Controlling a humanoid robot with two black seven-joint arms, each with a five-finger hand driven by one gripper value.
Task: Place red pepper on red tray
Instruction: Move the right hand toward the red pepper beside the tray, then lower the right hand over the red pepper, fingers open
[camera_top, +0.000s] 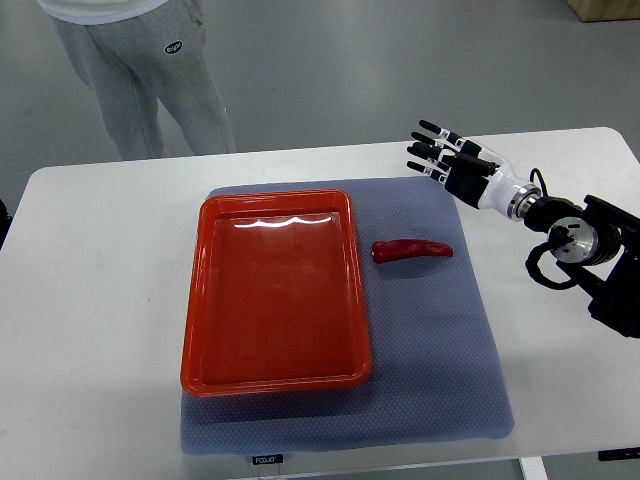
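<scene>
One steep overhead view, robot's side, whole table (90, 260) framed

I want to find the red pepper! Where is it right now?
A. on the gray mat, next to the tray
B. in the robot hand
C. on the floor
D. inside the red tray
A: the red pepper lies on the gray mat, just right of the red tray, and the right robot hand is apart from it, holding nothing.

The red tray (275, 375) looks like glossy plastic, catching glare. Under it, left of the right hand (452, 160), lies a dimpled grey mat (430, 340); the white table (90, 300) is smooth and matt
</scene>
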